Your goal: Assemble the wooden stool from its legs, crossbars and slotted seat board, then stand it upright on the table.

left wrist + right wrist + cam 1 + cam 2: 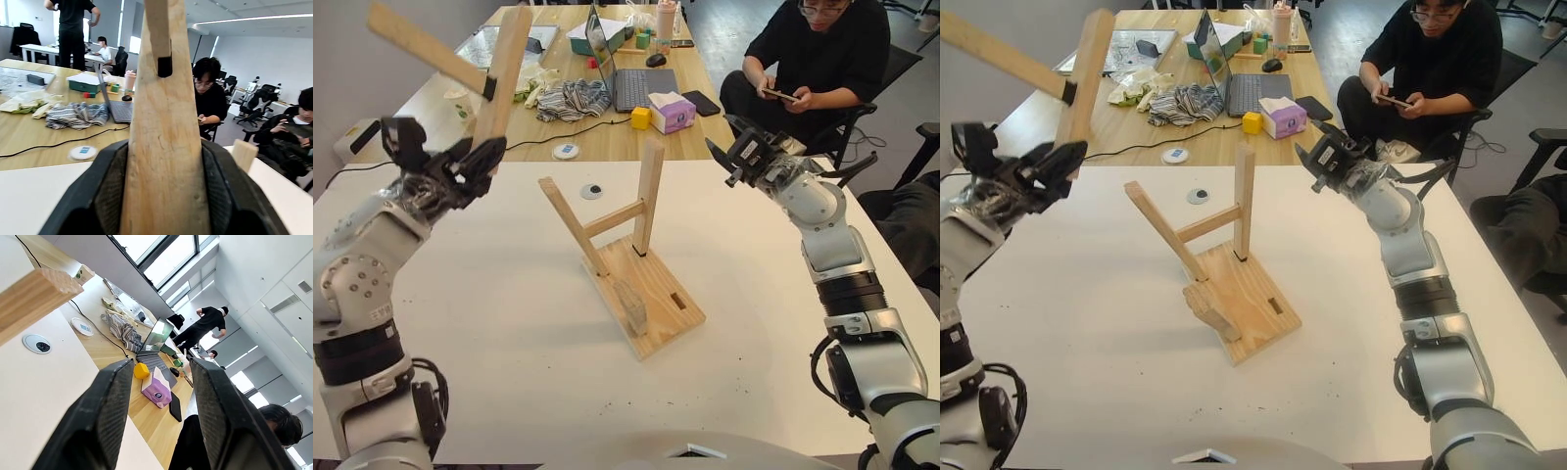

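My left fingers [475, 157] are clamped shut around a loose wooden leg [507, 69] that has a crossbar [426, 49] plugged into its side, and I hold it raised high above the left side of the white counter [489, 333]. My right fingers [726, 142] are partly open and hold nothing. They hover over the far right of the counter, near the top of the upright leg [649, 191]. The slotted seat board [656, 318] lies flat in the middle of the counter. That upright leg, a slanted leg [570, 223] and the fitted crossbar [615, 217] between them are already standing on its far end. An open slot [677, 301] shows on the near right part of the board. I judge the step in hand to be passing the raised leg to my right fingers. To do it well, I should bring it between my right fingers, close them firmly on it, and only then open my left fingers, without knocking the joints already made
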Available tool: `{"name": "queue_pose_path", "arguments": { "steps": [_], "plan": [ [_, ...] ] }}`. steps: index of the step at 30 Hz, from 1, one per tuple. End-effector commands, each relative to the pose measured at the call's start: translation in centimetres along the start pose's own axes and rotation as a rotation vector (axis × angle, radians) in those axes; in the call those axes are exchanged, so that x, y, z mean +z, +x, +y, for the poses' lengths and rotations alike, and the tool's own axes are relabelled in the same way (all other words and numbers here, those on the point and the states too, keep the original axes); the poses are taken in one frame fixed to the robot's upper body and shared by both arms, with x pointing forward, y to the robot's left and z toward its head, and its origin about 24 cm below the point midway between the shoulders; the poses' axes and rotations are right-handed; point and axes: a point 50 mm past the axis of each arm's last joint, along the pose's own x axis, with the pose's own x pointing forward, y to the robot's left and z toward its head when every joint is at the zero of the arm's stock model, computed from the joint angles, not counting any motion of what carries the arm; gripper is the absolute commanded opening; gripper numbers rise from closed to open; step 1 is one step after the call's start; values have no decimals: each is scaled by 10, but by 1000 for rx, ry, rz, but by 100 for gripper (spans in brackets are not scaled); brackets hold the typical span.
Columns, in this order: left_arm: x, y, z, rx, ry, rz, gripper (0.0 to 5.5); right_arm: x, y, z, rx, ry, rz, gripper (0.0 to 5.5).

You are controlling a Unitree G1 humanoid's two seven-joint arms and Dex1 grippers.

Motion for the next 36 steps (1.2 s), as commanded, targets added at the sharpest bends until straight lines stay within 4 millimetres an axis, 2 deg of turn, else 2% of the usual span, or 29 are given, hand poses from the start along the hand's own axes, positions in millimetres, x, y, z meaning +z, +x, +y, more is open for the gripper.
{"name": "queue_pose_path", "arguments": {
  "steps": [1,4,10,13,15,19,26,32,36],
  "plan": [
    [20,15,-34,-170,-56,-8,201,-3,-4,-19,-62,219,9,210],
    [15,22,-48,-283,-154,13,201,-3,-8,-21,27,471,-16,210],
    [2,31,-69,-439,-353,43,201,24,-17,-32,292,1093,-246,306],
    [-5,34,-75,-483,-452,45,201,39,-18,-45,380,1326,-379,361],
    [-11,36,-77,-509,-507,59,201,52,-14,-45,462,1424,-413,380],
    [-22,37,-80,-547,-565,88,201,69,-2,-38,520,1536,-427,381],
    [-37,36,-81,-582,-578,132,201,84,15,-36,550,1742,-444,381],
    [-39,35,-82,-614,-586,135,201,92,16,-32,623,1771,-424,381],
    [-40,32,-84,-656,-596,142,201,96,17,-21,702,1781,-389,381]
  ]
}}
